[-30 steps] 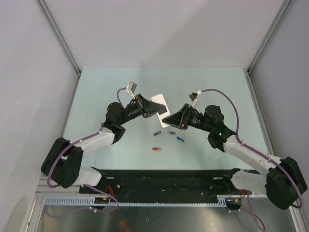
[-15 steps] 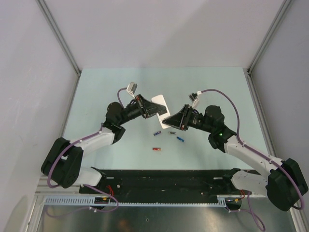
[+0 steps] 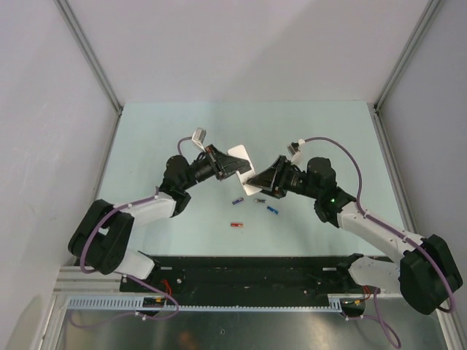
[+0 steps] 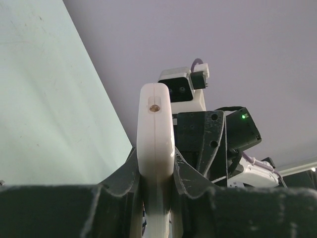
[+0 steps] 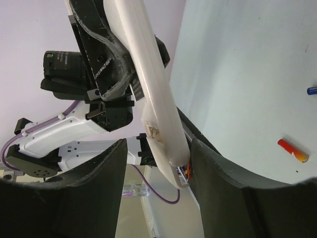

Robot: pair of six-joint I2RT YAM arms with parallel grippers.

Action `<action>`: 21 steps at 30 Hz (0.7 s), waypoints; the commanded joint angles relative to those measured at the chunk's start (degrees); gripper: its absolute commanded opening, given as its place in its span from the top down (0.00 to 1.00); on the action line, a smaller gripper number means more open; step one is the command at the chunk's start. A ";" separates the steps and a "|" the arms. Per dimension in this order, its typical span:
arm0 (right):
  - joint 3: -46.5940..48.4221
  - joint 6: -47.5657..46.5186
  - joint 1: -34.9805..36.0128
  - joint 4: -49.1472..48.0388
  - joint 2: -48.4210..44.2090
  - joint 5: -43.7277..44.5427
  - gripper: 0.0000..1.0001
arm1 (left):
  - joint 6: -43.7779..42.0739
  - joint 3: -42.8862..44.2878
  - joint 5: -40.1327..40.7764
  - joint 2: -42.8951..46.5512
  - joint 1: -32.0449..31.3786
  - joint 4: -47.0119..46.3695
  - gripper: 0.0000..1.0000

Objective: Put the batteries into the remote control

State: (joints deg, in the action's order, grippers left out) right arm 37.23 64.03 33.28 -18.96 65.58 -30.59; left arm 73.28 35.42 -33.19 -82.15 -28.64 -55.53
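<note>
Left gripper (image 4: 157, 171): we clamp the remote (image 4: 156, 129) edge-on between our jaws.
Right gripper (image 5: 158, 144): parted, we straddle its other end.
Batteries (image 3: 236, 225): on the table (image 3: 160, 138) beneath us.

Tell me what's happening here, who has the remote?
The left gripper is shut on one end of the white remote control, holding it up off the table. The right gripper has its jaws open around the other end, not clamping it. Four batteries lie loose on the table beneath, none picked up.

White remote (image 3: 241, 157) aloft, batteries (image 3: 237, 200) loose below
</note>
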 commanded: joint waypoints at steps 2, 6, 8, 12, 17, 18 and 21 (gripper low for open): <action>3.11 -0.04 -0.32 0.24 -0.28 0.71 0.41 | -0.41 0.35 0.93 -0.64 -0.27 -3.01 1.00; 3.20 -1.27 -0.58 2.17 -0.63 0.88 0.37 | 0.46 0.62 1.28 -1.35 -0.27 -2.92 1.00; 3.11 -2.06 -0.58 3.84 -0.98 1.32 0.33 | 0.90 0.70 1.55 -1.78 -0.36 -2.92 1.00; 3.28 -4.35 -1.02 7.70 -2.47 2.20 0.26 | 1.61 0.97 1.55 -2.23 -0.36 -2.92 1.00; 3.20 -6.63 -1.37 11.57 -3.26 2.29 0.25 | 1.96 1.32 1.64 -2.05 -0.36 -2.92 1.00; 3.20 -7.07 -1.37 11.93 -3.53 2.29 0.25 | 1.96 1.32 1.72 -1.79 -0.27 -2.92 1.00; 3.28 -9.09 -1.46 14.03 -5.55 3.51 0.24 | 1.96 1.49 1.46 -1.61 0.16 -2.92 1.00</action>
State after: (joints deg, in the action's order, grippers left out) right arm 38.09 58.61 32.10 -7.86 63.09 -28.73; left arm 74.19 35.40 -32.12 -84.49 -28.64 -55.57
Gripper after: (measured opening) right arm 0.744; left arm 0.235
